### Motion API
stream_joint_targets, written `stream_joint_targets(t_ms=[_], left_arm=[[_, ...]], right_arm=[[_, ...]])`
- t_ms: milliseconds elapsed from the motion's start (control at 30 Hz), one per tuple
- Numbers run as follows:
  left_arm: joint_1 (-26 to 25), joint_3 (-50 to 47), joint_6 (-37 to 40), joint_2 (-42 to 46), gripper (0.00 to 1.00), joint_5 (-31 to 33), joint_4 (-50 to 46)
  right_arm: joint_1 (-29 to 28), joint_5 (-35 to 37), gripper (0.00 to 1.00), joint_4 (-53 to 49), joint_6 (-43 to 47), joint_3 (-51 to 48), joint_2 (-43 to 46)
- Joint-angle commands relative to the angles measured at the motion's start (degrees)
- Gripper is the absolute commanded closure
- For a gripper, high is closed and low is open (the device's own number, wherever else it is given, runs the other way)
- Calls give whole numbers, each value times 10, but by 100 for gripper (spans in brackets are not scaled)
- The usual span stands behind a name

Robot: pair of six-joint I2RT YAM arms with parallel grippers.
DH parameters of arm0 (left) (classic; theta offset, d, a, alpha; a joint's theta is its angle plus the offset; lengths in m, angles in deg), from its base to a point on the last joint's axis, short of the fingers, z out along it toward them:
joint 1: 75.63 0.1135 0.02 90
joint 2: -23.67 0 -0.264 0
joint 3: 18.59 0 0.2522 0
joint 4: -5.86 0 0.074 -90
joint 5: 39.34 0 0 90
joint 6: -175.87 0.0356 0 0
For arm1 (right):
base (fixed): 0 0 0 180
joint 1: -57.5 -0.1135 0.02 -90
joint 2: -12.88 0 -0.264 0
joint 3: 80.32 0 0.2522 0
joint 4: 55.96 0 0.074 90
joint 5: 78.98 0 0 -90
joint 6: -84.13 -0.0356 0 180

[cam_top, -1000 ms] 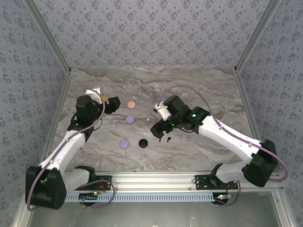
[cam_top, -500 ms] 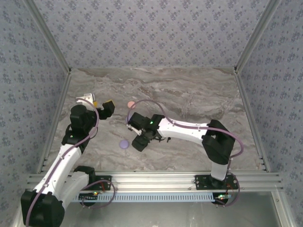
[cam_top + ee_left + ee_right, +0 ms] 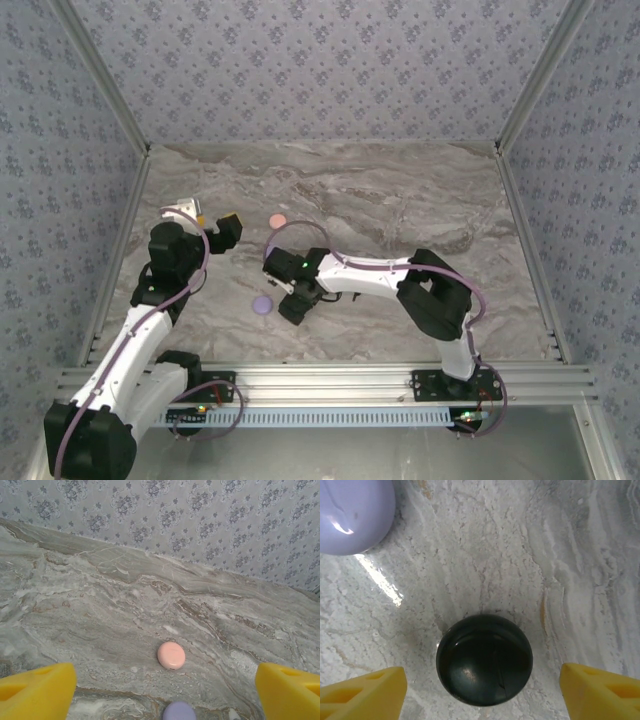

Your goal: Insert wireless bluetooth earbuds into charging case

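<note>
Right arm swung across from right-centre since earlier frame. My right gripper (image 3: 297,303) now low over glossy black round charging case (image 3: 484,659), jaws apart, case between them, gap each side, nothing clamped.

Risk: smooth domed case skids or squirts out if I pinch off-centre; could knock lavender round case (image 3: 350,515) nearby. Earbuds too small to place.

Left gripper (image 3: 213,224) spread, empty, facing pink round case (image 3: 171,655). Marble tabletop (image 3: 400,200) open behind; patterned walls well apart.
</note>
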Motion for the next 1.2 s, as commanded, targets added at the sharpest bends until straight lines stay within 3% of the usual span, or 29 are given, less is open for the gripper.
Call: stream_joint_targets(t_ms=[0,533,733,967,1167], left_arm=[[3,1,7,-1,8,8,3],[3,8,7,-9,7,6,5],[3,21,9,-16,7,-14,4],[3,70,9,-43,7,-111,-8],[2,129,-12,-78,9,-269,-10]], right_arm=[[-4,1,21,-16,-11,19,-17],[-1,1,40,-26,-12,30,-47],[12,13,50,-23,-7,17,-18],[47,40,52,-1,39,-17,79],[94,74,53,36,88,-42,184]])
